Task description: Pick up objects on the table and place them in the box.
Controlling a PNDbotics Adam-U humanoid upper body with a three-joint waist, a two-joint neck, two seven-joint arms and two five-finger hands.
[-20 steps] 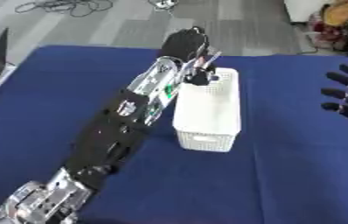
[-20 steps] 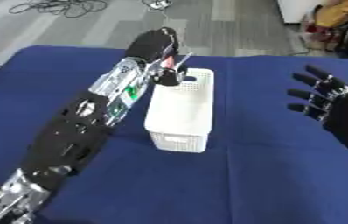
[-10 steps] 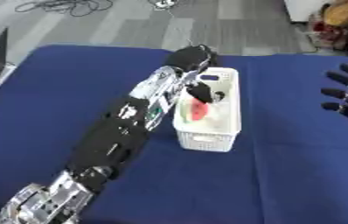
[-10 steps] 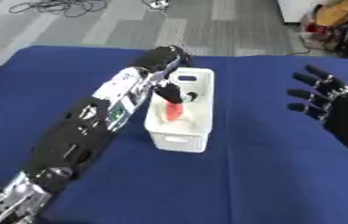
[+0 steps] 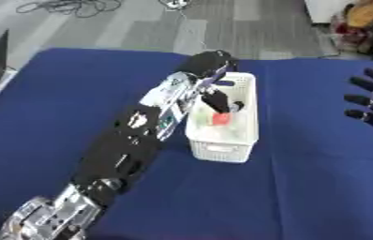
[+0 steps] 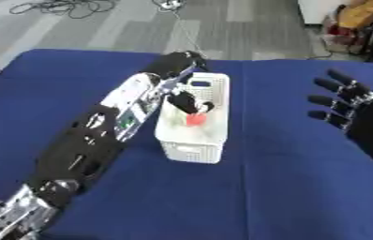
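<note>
The left hand (image 5: 216, 96) reaches down into the white perforated box (image 5: 227, 145), its dark fingers (image 6: 188, 104) now lower inside than a moment ago and bent over a small red object (image 6: 194, 120) on the box floor; whether they pinch it or have let go, I cannot tell. The red object is in the box, so this placement looks nearly done. The right hand (image 6: 362, 119) hovers spread and empty over the blue tablecloth (image 5: 50, 103), well apart
</note>
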